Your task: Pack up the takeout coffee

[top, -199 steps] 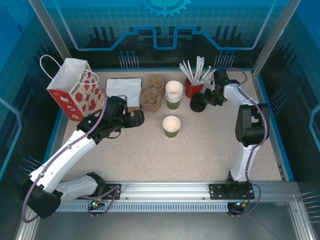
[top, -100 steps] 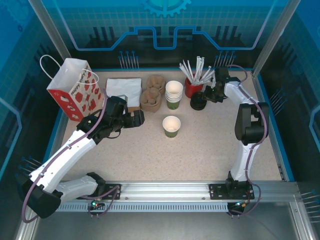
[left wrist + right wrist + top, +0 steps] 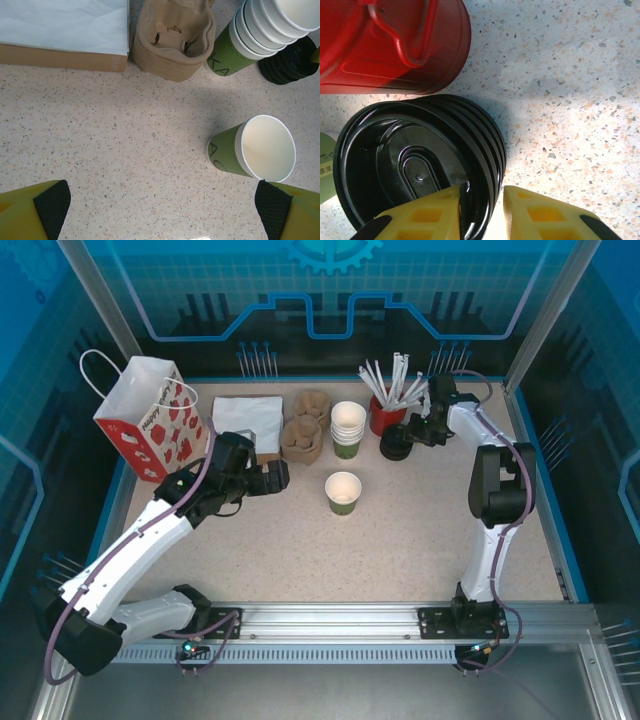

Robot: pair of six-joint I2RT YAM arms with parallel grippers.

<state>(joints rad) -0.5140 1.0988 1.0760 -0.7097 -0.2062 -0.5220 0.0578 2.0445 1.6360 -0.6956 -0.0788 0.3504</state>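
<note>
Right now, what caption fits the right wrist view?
Right gripper straddles the rim of the black lid stack, beside the red cup.

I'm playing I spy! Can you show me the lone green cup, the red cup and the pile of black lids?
green cup [image 3: 225,150], left wrist view, on its green side wall.
red cup [image 3: 440,50], right wrist view, on its red side.
pile of black lids [image 3: 415,165], right wrist view, on the top lid.
</note>
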